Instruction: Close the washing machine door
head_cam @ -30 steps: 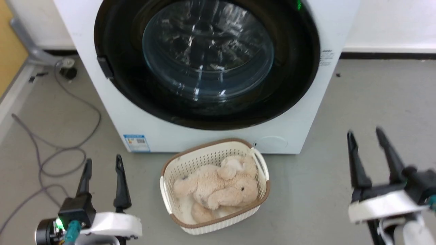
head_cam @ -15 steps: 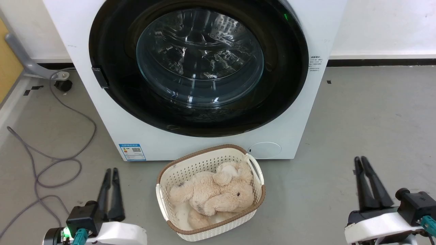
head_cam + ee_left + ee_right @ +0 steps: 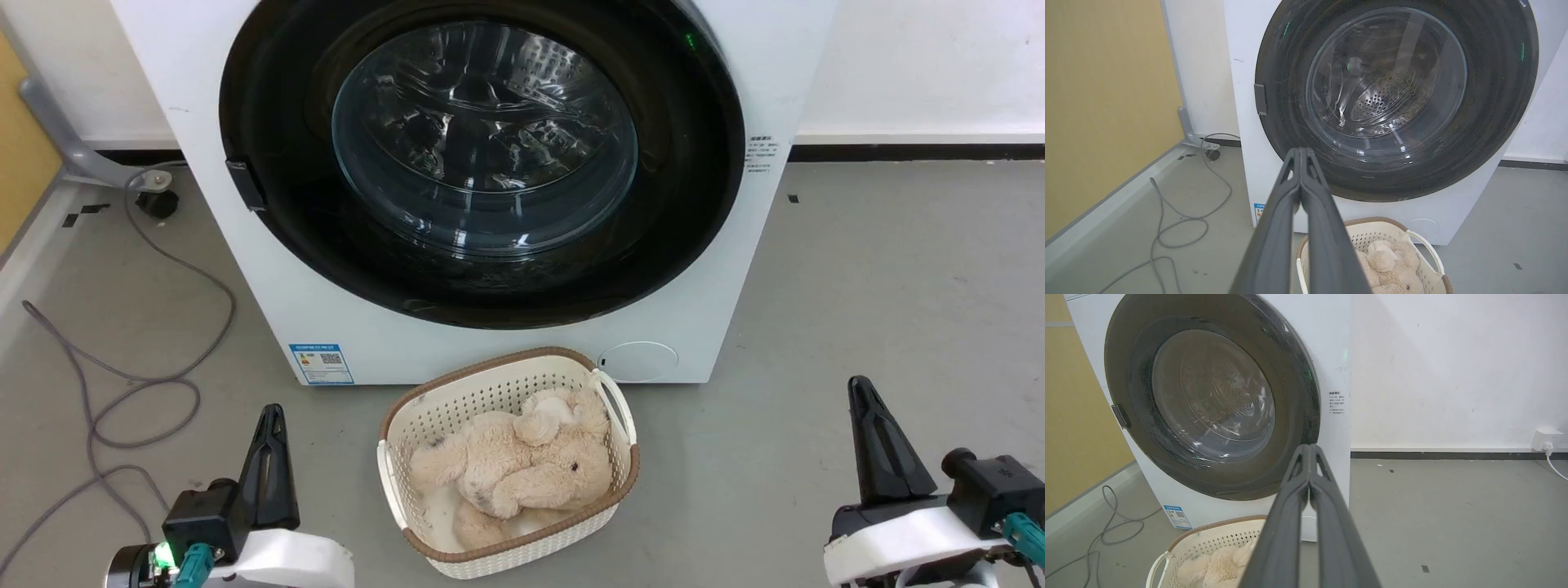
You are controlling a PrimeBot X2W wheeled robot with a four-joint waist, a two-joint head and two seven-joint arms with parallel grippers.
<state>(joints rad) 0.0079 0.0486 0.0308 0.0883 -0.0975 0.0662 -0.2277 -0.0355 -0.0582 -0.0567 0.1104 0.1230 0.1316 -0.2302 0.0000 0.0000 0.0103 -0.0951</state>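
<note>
Up front, the washing machine door (image 3: 483,139) sits flush in the washing machine (image 3: 269,310) — looks shut. Left gripper (image 3: 271,412) and right gripper (image 3: 862,390) hang low, fingers pressed together, empty. Likely a rigid, heavyish, glossy door — any final push belongs on the black rim near the latch (image 3: 246,184).

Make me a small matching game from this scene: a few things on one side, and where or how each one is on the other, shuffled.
Things
1. washing machine door
2. plush toy
3. grey cable
4. left gripper

Place or state
A. lying in the basket
B. closed flush against the washing machine
C. fingers pressed together, holding nothing
D. looped on the floor

Pairs: 1-B, 2-A, 3-D, 4-C
</note>
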